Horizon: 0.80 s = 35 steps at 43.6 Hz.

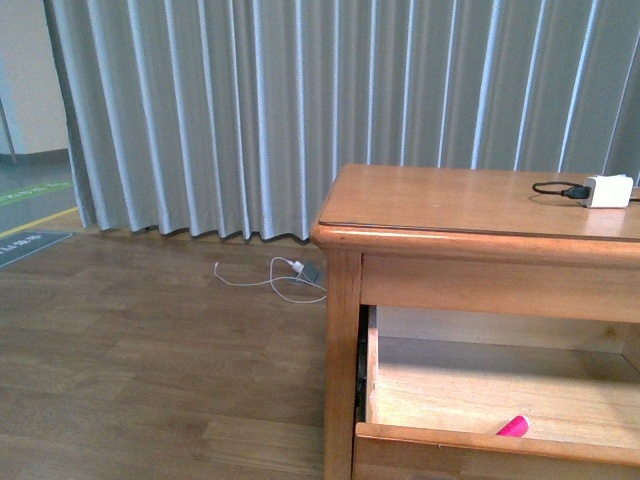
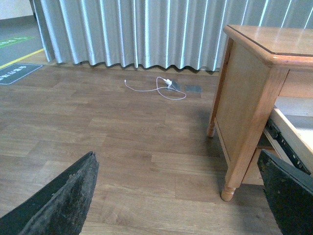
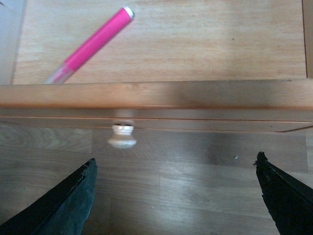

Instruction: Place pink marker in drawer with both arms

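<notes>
The pink marker (image 3: 93, 43) lies on the pale wood floor inside the open drawer (image 3: 156, 95); in the front view only its tip (image 1: 513, 427) shows above the drawer's front edge (image 1: 480, 440). The drawer's round pale knob (image 3: 122, 136) faces my right gripper (image 3: 176, 196), which is open and empty, hovering over the floor just in front of the drawer. My left gripper (image 2: 178, 196) is open and empty, high above the floor to the left of the dresser (image 2: 244, 98). Neither arm shows in the front view.
A white charger block (image 1: 607, 190) with a black cable sits on the dresser top (image 1: 450, 200). A white cable and adapter (image 1: 290, 275) lie on the wooden floor by the grey curtain (image 1: 300, 100). The dresser leg (image 2: 227, 188) stands below my left gripper.
</notes>
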{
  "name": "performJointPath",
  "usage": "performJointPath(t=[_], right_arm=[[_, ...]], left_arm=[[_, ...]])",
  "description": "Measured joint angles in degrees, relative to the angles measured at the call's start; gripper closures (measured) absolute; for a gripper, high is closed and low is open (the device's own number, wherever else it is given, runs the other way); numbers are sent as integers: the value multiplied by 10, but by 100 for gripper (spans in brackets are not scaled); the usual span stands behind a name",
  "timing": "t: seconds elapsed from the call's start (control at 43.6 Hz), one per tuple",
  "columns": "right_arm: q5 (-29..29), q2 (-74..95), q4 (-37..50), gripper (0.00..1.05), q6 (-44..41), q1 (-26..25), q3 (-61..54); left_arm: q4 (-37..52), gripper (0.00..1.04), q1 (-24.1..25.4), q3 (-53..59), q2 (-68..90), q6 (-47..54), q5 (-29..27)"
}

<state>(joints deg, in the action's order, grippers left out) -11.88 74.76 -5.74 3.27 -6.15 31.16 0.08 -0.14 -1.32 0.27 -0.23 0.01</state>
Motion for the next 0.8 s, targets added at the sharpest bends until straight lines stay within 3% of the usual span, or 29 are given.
performJointPath(t=[0.413, 0.596, 0.803], right_arm=[[83, 187, 39, 9, -7, 23, 122], [113, 259, 156, 9, -10, 40, 156], [91, 341, 282, 9, -4, 43, 201]], left_arm=[[0, 6, 0, 0, 0, 0, 0], [0, 6, 0, 0, 0, 0, 0], [0, 6, 0, 0, 0, 0, 0]])
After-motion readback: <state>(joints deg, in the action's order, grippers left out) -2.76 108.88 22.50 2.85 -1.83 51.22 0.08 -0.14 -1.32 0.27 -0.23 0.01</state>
